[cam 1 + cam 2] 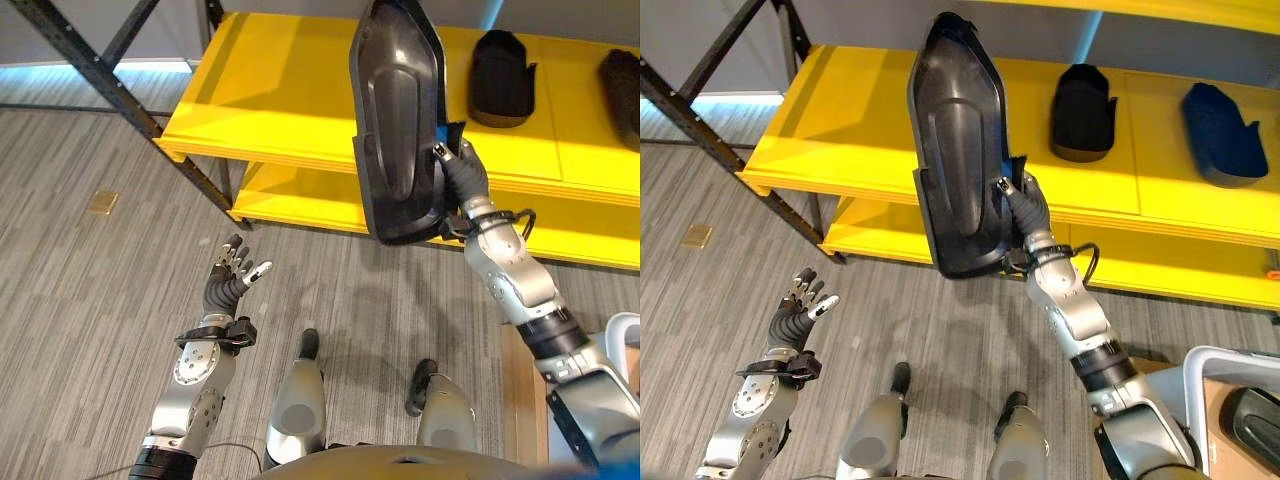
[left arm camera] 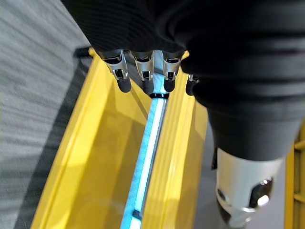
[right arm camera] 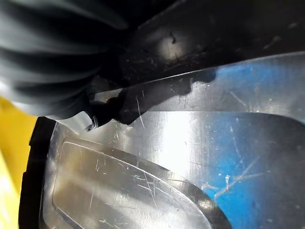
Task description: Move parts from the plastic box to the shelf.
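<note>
Right hand [image 1: 1025, 212] pinches the edge of a big black part [image 1: 958, 150], held upright before the yellow shelf [image 1: 870, 120]; two other parts [image 1: 1083, 113] lie at 1 o'clock; left hand [image 1: 232, 275] spread, empty

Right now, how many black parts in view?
3. One large part held upright in the right hand before the yellow shelf; one lying on the shelf's upper level; one in the box at lower right. More may be hidden.
</note>
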`<state>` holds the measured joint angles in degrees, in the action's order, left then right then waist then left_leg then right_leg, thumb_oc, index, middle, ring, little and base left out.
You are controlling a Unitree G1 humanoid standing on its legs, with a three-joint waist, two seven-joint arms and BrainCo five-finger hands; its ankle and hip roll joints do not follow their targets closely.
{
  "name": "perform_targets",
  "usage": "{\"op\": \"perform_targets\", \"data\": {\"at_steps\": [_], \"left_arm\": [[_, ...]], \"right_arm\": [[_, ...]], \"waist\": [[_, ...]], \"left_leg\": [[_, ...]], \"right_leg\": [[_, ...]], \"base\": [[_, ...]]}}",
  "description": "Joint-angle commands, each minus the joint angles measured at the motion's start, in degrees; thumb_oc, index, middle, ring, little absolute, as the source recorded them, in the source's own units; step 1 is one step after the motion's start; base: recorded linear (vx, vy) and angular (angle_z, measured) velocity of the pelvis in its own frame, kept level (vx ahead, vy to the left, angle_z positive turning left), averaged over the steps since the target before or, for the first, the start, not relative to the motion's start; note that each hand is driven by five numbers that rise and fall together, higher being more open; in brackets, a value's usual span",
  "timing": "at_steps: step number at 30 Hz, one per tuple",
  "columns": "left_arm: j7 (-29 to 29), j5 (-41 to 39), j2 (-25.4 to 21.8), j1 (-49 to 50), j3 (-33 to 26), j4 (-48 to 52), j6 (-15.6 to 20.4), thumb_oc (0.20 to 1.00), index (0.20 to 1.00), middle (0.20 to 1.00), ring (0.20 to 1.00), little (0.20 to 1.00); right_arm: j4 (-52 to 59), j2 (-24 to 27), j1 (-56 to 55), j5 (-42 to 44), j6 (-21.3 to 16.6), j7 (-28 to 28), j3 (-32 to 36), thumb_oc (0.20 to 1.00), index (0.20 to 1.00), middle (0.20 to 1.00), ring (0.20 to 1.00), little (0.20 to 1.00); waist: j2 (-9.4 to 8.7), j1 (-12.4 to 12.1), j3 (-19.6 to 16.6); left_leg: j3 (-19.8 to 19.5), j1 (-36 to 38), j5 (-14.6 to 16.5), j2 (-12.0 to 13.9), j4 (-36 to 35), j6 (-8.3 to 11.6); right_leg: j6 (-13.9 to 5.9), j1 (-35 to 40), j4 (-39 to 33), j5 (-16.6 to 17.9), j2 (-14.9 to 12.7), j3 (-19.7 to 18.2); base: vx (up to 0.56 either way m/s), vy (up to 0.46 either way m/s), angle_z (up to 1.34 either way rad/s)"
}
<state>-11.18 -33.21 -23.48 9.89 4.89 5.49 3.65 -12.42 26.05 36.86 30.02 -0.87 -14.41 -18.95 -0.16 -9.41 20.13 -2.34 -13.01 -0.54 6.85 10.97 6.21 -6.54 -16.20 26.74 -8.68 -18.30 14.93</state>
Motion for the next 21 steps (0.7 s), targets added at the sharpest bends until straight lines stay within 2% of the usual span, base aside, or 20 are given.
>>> {"op": "perform_targets", "data": {"at_steps": [1,7,16,21], "left_arm": [[0.26,-2.16,-4.32,-0.45,-0.88,6.34,4.36,1.0,1.0,1.0,1.0,1.0],[0.01,-3.55,-6.53,-1.29,0.76,6.9,5.26,1.0,1.0,1.0,1.0,1.0],[-0.02,-4.73,-8.31,-2.21,2.07,7.92,6.36,1.0,1.0,1.0,1.0,1.0],[0.15,-5.02,-9.33,-2.55,2.91,8.85,7.12,1.0,1.0,1.0,1.0,1.0]], "right_arm": [[1.51,-0.85,9.3,-1.17,-3.75,-2.61,0.81,0.2,0.2,0.2,0.2,0.2],[-10.81,-0.37,22.08,-1.69,-2.92,-5.24,-1.11,0.2,0.2,0.2,0.2,0.2],[-25.0,0.66,34.29,-0.87,-2.82,-7.65,-1.98,0.2,0.2,0.2,0.2,0.2],[-37.01,3.23,42.19,-0.49,-2.86,-9.06,-2.79,0.2,0.2,0.2,0.2,0.2]], "waist": [[-2.65,-0.87,1.91],[-1.79,-3.1,3.74],[-0.71,-5.21,5.06],[0.04,-6.37,5.8]], "left_leg": [[-2.12,-2.35,4.77,1.37,4.97,-0.03],[-3.02,-4.03,4.66,0.7,5.22,-0.34],[-4.19,-6.64,3.83,-0.16,5.05,-0.43],[-5.03,-8.48,2.98,-0.74,4.37,-0.48]], "right_leg": [[-2.49,9.49,-11.76,4.04,-1.34,2.33],[-2.45,8.93,-11.79,4.19,-1.61,3.12],[-2.32,8.03,-12.52,4.43,-1.69,4.39],[-2.26,7.35,-13.48,4.64,-1.63,5.22]], "base": [[-0.02,0.011,0.05],[-0.01,0.009,0.05],[0.0,0.01,0.06],[0.01,0.012,0.18]]}}
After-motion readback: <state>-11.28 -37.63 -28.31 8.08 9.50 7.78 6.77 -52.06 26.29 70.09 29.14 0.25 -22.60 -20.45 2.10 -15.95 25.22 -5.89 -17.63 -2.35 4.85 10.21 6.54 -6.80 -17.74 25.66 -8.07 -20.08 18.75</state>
